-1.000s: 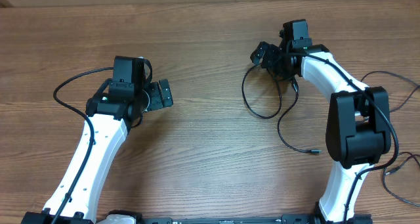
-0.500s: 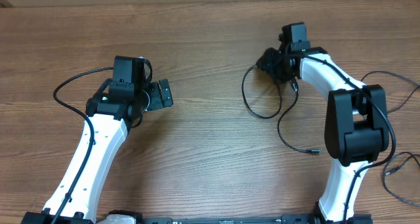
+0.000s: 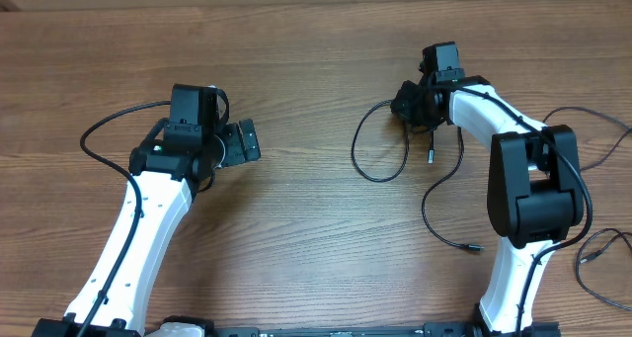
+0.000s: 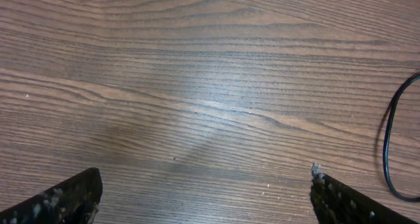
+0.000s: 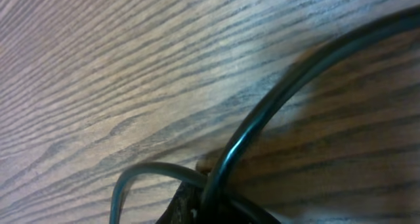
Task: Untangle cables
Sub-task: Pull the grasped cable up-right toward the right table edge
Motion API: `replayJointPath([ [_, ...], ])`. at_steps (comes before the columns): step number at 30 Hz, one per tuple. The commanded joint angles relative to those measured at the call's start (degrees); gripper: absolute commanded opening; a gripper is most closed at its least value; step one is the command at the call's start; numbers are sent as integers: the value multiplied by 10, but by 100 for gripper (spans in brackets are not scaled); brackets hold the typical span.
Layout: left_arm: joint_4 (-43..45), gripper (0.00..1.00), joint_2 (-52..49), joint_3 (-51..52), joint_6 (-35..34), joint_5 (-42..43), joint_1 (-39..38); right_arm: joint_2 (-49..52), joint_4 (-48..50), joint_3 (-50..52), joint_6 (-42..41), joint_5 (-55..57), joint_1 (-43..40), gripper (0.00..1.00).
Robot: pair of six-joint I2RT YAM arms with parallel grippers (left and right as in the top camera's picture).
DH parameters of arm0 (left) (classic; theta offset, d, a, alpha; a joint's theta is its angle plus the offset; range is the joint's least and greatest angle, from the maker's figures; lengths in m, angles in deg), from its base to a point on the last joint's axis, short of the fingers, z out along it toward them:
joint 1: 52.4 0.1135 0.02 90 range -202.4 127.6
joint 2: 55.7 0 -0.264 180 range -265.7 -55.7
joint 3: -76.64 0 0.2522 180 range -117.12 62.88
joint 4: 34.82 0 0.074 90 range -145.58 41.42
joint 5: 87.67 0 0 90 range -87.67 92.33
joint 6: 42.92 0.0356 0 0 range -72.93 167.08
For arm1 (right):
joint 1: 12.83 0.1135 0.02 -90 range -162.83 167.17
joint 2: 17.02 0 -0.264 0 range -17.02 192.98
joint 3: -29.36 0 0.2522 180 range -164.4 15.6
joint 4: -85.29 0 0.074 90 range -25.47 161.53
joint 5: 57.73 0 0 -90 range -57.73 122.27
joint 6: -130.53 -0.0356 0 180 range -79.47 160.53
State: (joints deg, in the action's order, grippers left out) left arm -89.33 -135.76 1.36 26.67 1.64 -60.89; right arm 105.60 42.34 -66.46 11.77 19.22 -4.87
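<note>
Right of the centre of the surface [image 3: 316, 228], pinches the cables [image 3: 355, 151] in the closed right end effector [image 3: 405, 102], left end effector [image 3: 245, 139] wide and empty, well apart; risks cinching the tangle or slipping if pulled one-handed.

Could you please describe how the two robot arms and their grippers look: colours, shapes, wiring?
The left arm and right arm have white tubular links with bulky black joint housings. A thick black wire runs along each. The left gripper and right gripper are black. I see no markings.
</note>
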Motion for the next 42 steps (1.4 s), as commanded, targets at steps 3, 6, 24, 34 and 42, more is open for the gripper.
replayJointPath([
  [3, 1, 100, -2, -5, 11, 3, 2, -32, -12, 6, -4, 15, 1, 4],
  [6, 1, 100, -2, -5, 11, 3, 2, -81, -16, 6, -4, 53, 0, 4],
  [24, 1, 100, -2, -5, 11, 3, 2, -370, 42, -99, 155, 504, -3, 4],
  [34, 1, 100, -2, -5, 11, 3, 2, -378, 331, -99, 387, 600, -61, 4],
  [42, 1, 100, -2, -5, 11, 3, 2, -324, 330, -99, 380, 592, -150, 4],
])
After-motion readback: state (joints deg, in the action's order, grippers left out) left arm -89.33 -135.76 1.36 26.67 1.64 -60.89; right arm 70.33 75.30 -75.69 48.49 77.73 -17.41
